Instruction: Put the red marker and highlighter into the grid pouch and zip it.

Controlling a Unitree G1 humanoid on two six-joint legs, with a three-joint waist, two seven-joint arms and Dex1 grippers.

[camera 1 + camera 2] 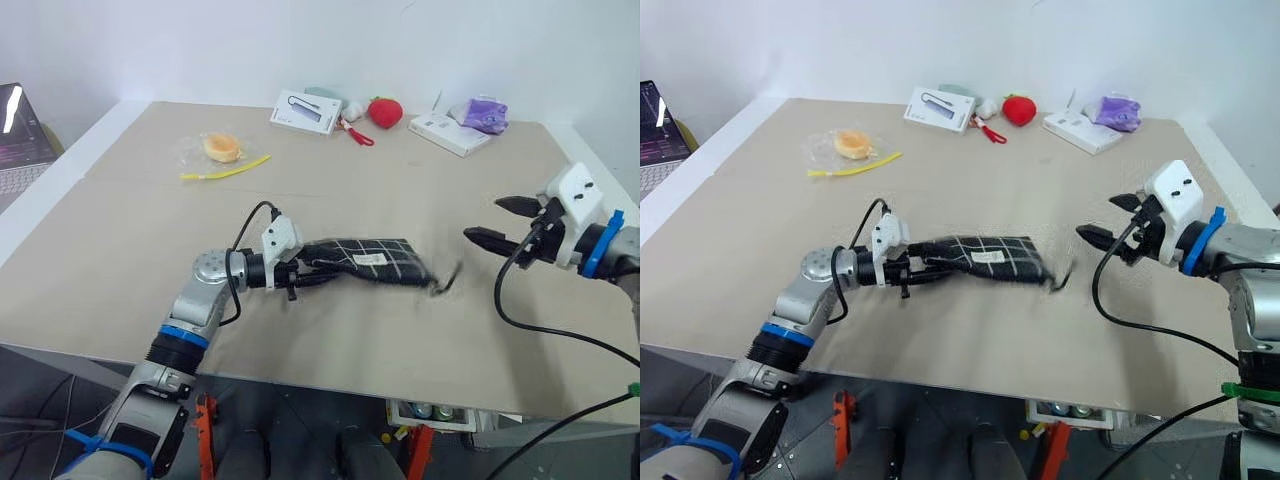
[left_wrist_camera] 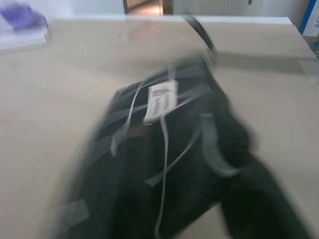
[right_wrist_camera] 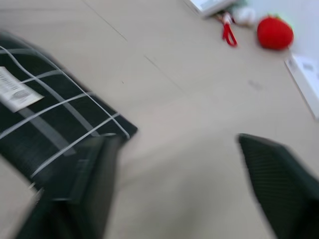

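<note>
The grid pouch (image 1: 375, 258), black with white lines and a small white label, is held up by my left gripper over the middle of the table. Its pull cord (image 1: 447, 281) trails off its right end. My left gripper (image 1: 318, 273) lies level at the pouch's left end, right against the fabric. The left wrist view has the pouch (image 2: 164, 164) up close and blurred. My right gripper (image 1: 482, 220) hovers open to the right of the pouch, apart from it, with nothing between its fingers (image 3: 276, 184). The red marker and the highlighter are hidden from view.
Along the far edge are a white box (image 1: 305, 112), a small item with a red strap loop, a red strawberry plush (image 1: 385, 112), and a second white box (image 1: 450, 132) beside a purple item (image 1: 485, 113). A wrapped bun (image 1: 221, 148) and yellow strip (image 1: 225, 171) lie far left. A laptop (image 1: 20, 140) stands off the table's left side.
</note>
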